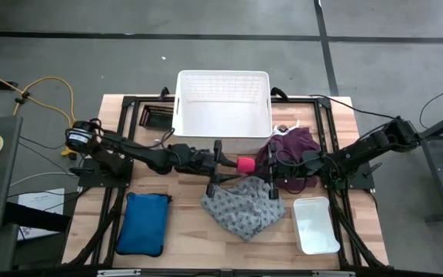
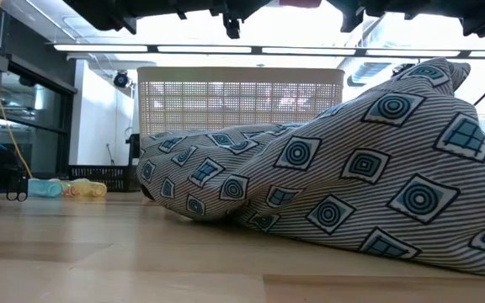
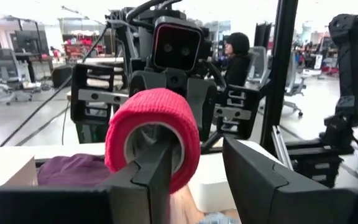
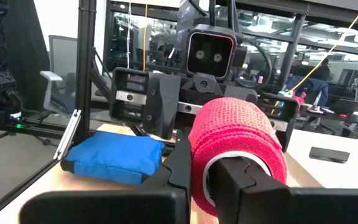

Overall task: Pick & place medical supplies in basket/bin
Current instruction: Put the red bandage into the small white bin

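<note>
While both arms meet above the desk [image 1: 168, 231] centre, the pink tape roll [image 1: 245, 164] hangs between them, in front of the white basket [image 1: 223, 100]. Right claw [image 1: 261, 165] is pressed shut on the roll, 1 finger through its core. Left claw [image 1: 228, 163] stands spread, 1 finger [image 3: 157, 180] inside the roll, the other clear. Grey patterned cloth [image 1: 246, 204] lies just below; purple cloth [image 1: 291, 154] beside the basket.
</note>
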Available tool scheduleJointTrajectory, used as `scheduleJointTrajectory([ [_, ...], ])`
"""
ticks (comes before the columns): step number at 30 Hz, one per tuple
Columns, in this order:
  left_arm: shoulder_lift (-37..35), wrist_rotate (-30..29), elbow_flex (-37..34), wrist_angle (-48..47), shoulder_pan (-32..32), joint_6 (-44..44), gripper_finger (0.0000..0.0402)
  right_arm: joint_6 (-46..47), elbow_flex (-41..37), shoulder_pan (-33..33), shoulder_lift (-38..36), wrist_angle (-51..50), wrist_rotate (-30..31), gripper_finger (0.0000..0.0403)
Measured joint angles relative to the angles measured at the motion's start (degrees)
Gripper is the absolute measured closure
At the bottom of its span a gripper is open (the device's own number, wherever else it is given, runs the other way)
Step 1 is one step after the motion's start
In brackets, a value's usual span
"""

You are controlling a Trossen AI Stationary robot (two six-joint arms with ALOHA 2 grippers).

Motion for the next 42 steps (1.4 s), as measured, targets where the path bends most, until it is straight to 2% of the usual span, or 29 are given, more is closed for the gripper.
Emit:
scheduleJointTrajectory([
  [19,-11.1,-0.5,-0.2,-21.7,-1.1,0.0,0.0263,1.0,0.0,0.0,-0.1,0.3,0.0,0.0375],
  [33,-11.3,-0.8,-0.2,-21.1,-1.6,0.0,0.0263,1.7,0.0,0.0,-0.2,-0.2,0.0,0.0375],
  [38,-11.3,-1.3,-0.2,-21.0,-1.6,0.0,0.0263,6.3,0.0,0.7,-5.1,-9.0,0.6,0.0375],
  [42,-11.3,-1.3,-0.1,-21.0,-1.6,0.0,0.0263,10.6,0.0,3.6,-11.1,-18.8,2.5,0.0375],
])
